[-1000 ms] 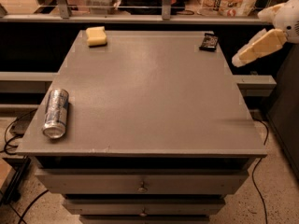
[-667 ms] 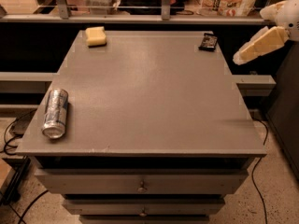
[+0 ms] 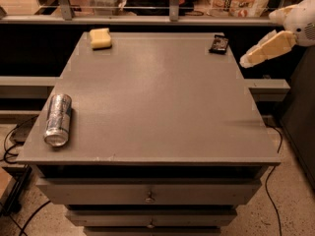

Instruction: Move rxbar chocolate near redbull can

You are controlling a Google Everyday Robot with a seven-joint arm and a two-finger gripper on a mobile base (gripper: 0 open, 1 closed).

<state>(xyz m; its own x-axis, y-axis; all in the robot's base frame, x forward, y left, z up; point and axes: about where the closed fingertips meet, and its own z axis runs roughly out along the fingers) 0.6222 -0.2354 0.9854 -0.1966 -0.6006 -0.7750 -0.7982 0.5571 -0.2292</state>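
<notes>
The rxbar chocolate point(image 3: 219, 44), a small flat bar in a shiny black wrapper, lies at the far right corner of the grey table point(image 3: 157, 97). The redbull can point(image 3: 58, 119), silver with bluish patches, lies on its side near the front left edge, its top facing the front. My gripper point(image 3: 248, 59) hangs in the air at the right, beyond the table's right edge and a little to the right of the bar, touching nothing.
A yellow sponge block point(image 3: 100, 38) sits at the far left corner. Drawers point(image 3: 147, 195) run below the table front. A rail and glass partition point(image 3: 147, 9) stand behind. Cables point(image 3: 15, 141) lie on the floor at left.
My gripper has shifted slightly; the bar, can and sponge have not moved.
</notes>
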